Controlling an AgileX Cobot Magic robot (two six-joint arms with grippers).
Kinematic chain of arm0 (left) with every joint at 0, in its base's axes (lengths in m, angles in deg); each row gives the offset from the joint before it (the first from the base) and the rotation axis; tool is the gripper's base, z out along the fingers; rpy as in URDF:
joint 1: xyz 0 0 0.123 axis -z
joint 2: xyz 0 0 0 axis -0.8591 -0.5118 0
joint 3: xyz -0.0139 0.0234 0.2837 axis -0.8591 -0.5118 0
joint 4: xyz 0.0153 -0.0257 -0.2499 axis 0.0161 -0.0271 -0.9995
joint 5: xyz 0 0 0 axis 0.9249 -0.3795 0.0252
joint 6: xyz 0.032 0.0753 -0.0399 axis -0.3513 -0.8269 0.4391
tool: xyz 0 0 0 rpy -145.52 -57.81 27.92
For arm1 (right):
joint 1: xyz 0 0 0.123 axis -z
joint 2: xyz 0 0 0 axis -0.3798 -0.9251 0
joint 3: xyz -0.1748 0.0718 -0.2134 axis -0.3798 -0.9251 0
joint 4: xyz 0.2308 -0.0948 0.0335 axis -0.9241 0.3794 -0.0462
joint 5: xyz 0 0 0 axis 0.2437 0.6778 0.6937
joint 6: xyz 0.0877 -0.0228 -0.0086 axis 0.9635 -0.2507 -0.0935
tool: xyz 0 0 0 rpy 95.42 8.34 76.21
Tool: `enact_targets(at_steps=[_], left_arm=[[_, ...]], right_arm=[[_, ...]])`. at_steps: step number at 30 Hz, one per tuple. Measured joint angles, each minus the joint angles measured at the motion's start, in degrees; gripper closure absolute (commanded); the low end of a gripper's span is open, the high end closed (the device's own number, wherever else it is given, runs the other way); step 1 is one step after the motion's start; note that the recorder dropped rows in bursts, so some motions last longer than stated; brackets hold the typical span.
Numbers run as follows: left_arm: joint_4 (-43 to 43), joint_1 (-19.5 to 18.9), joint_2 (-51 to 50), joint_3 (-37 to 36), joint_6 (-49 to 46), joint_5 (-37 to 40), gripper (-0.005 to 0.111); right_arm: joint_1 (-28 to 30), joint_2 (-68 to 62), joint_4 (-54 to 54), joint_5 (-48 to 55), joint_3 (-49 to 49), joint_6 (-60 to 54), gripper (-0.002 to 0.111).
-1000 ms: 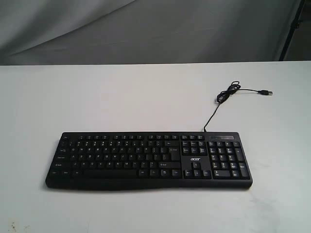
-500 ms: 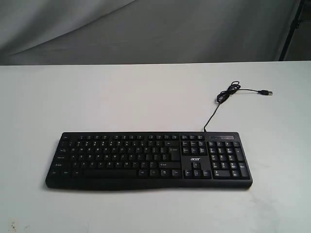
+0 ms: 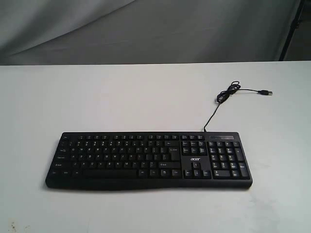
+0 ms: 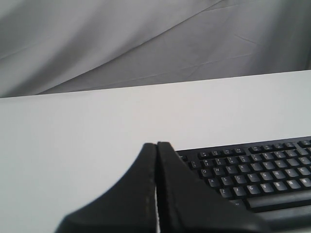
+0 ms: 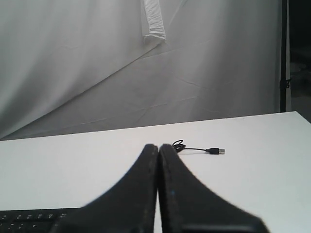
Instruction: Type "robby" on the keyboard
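The black keyboard [image 3: 146, 159] with white legends and an "acer" logo lies flat on the white table [image 3: 121, 97], near its front edge. Its thin black cable [image 3: 221, 99] curls away behind the number pad and ends in a loose USB plug [image 3: 265, 92]. Neither arm shows in the exterior view. In the left wrist view my left gripper [image 4: 156, 144] is shut and empty, off the keyboard's [image 4: 252, 172] letter end. In the right wrist view my right gripper [image 5: 159, 146] is shut and empty, with the cable [image 5: 194, 148] beyond it and a sliver of keyboard [image 5: 29, 218] at the corner.
A grey cloth backdrop [image 3: 146, 29] hangs behind the table's far edge. A dark stand pole [image 3: 291, 29] rises at the far right. Small marks dot the table's front left corner [image 3: 12, 227].
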Motion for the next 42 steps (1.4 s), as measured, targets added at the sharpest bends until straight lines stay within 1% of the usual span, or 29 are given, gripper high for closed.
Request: enact_targets(at_steps=[4,14,18,20,26,42], left_arm=[[0.00,0.00,0.00,0.00,0.00,0.00,0.107],[0.00,0.00,0.00,0.00,0.00,0.00,0.107],[0.00,0.00,0.00,0.00,0.00,0.00,0.107],[0.00,0.00,0.00,0.00,0.00,0.00,0.107],[0.00,0.00,0.00,0.00,0.00,0.00,0.107],[0.00,0.00,0.00,0.00,0.00,0.00,0.107]], right_arm=[[0.00,0.00,2.01,1.11,0.00,1.04,0.108],[0.00,0.00,4.53,7.67,0.00,1.47,0.108],[0.00,1.52,6.36,15.22,0.00,1.47,0.108],[0.00,6.09,6.85,19.10,0.00,1.47,0.108],[0.00,7.48,7.05,20.71,0.00,1.47,0.108],[0.00,7.48,7.18,20.71,0.00,1.47,0.108]])
